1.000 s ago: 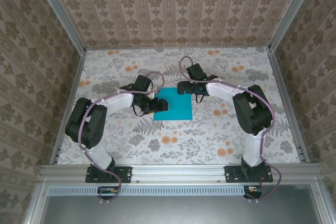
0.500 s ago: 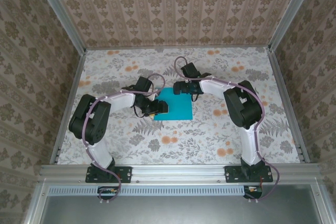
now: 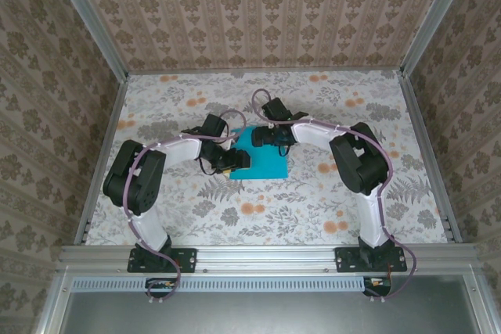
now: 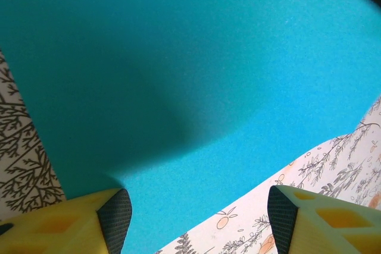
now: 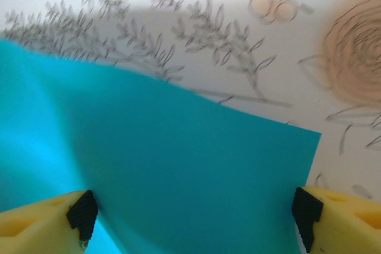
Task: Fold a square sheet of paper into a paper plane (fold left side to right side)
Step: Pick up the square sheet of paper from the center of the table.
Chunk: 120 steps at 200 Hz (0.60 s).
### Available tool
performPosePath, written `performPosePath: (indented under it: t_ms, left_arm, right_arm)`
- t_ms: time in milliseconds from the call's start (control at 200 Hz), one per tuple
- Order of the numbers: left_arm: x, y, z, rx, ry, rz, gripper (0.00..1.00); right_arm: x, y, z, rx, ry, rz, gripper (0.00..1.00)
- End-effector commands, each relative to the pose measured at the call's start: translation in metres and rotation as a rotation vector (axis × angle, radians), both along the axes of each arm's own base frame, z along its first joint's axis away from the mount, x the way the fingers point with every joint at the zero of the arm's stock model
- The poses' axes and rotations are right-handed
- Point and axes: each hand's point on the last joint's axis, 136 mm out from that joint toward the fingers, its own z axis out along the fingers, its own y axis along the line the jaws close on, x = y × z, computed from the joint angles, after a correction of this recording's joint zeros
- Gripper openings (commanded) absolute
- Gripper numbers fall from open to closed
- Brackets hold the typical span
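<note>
The square sheet of paper (image 3: pixel 268 159), plain turquoise, lies near the middle of the floral table with no crease showing. My left gripper (image 3: pixel 238 161) sits low over the sheet's near-left part. In the left wrist view it (image 4: pixel 198 219) is open, its yellow fingers (image 4: pixel 110 223) wide apart over the sheet (image 4: pixel 196 75) and its near edge. My right gripper (image 3: pixel 259 137) hovers at the middle of the sheet's far edge. In the right wrist view it (image 5: pixel 193 215) is open, and the sheet (image 5: pixel 190 171) spans the gap between the fingers (image 5: pixel 79 213). The sheet's left part looks slightly bowed.
The floral tablecloth (image 3: pixel 329 193) runs out to metal rails at the left (image 3: pixel 106 154), right (image 3: pixel 427 154) and near side (image 3: pixel 266 254). Patterned walls close in the back and sides. Both forearms arch inward over the table's centre.
My right gripper has slid left along the sheet's far edge to its middle, and its jaws have narrowed a little. The left gripper has barely shifted.
</note>
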Motion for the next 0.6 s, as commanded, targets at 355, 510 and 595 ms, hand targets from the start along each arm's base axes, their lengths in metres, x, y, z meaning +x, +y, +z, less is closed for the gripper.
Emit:
performPosePath:
  t_ms: [355, 510, 595]
  left_arm:
    - [0.003, 0.005, -0.004, -0.007, -0.014, 0.031, 0.67]
    - [0.010, 0.010, 0.016, -0.052, -0.077, 0.043, 0.68]
    - [0.021, 0.025, 0.031, -0.091, -0.126, 0.087, 0.68]
  right_arm:
    - [-0.055, 0.022, 0.012, 0.122, 0.152, 0.080, 0.50]
    - [-0.053, 0.028, 0.029, 0.162, 0.115, 0.113, 0.38]
    - [-0.053, 0.030, 0.045, 0.204, 0.078, 0.146, 0.34]
